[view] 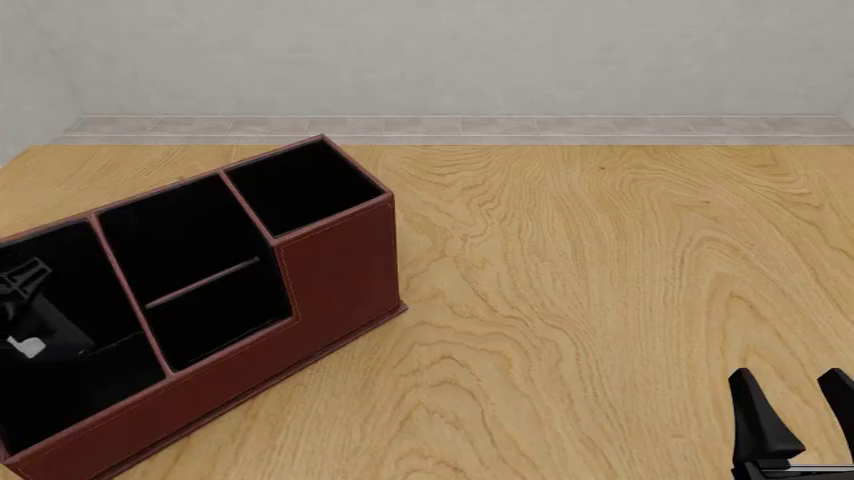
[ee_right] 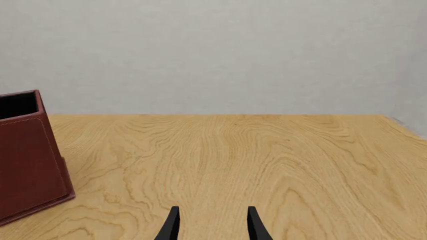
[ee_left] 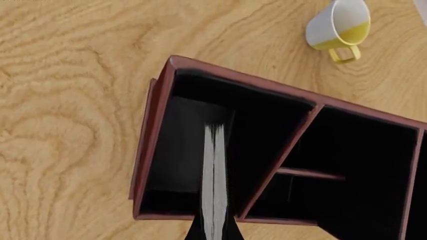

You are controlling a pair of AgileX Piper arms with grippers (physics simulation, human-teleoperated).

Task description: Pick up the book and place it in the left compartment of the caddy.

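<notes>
My left gripper (ee_left: 213, 231) is closed on the book (ee_left: 214, 180), a finger pressed against each cover, so that I look straight down its pale page edge into the left compartment (ee_left: 180, 150) of the caddy (view: 340, 275). In the front view the book (view: 40, 335) shows as a dark slab with a small white patch, standing inside that black-lined end section at the table's near left corner, with the gripper (view: 20, 280) just above it; whether the book's lower edge touches the compartment floor I cannot tell. There is open room on both sides of the book between the caddy's outer end wall and the partition to the middle section (view: 200, 270). That middle section is split by a thin shelf, and the small square section (view: 294, 190) lies at the caddy's far end; both look black inside and I cannot make out anything in them. A white mug with a yellow interior (ee_left: 339, 27) lies on its side on the table, well apart from the caddy's outer wall. My right gripper (ee_right: 212, 225) has its fingers parted with nothing between them, low over bare wood near the table's near right corner, well apart from the caddy (ee_right: 30, 160).
</notes>
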